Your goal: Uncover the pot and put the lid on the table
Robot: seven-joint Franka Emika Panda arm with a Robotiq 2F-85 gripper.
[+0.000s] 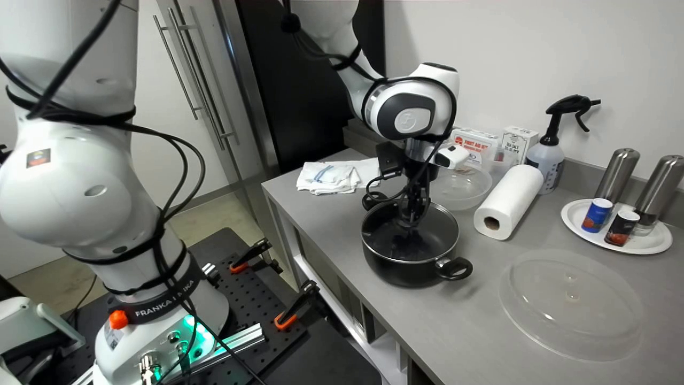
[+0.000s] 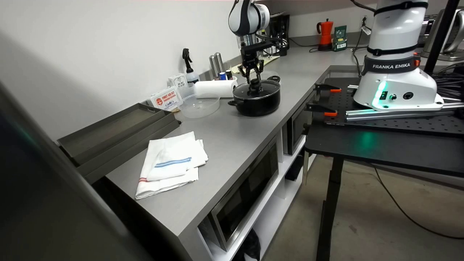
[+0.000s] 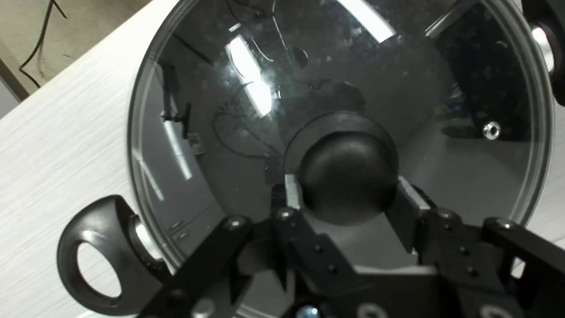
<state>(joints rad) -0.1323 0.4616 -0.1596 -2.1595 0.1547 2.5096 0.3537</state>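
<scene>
The task seems to stand at its grasp: the gripper (image 3: 352, 193) is at the knob (image 3: 348, 170), and the pot (image 2: 258, 107) is not yet uncovered. Straight below the gripper the lid (image 3: 335, 75) lies on the pot, apparently flat and seated, in both exterior views. Two fingers (image 3: 293, 192) flank the knob, about as far apart as the knob looks broad; whether they press on it or merely stand beside it cannot be told. What is left, by that reading: make the hold sure, raise the lid clear of the pot, carry it aside, lower it onto the table (image 1: 454, 315) and release it.

The pot stands upright on the table, under the gripper. It is black, wide and low, with a loop handle (image 3: 132, 265) on each of two sides. The lid is glass, edged by a thin grey rim (image 3: 134, 150), and looks dark; bright reflections cross it, and nothing inside the pot can be made out. What looks like a small metal vent (image 3: 491, 130) sits in the lid, off to one side of the gripper. A roll (image 1: 510, 200) lies near the gripper, and well apart from it a clear cover (image 1: 569, 315) rests on the table.
</scene>
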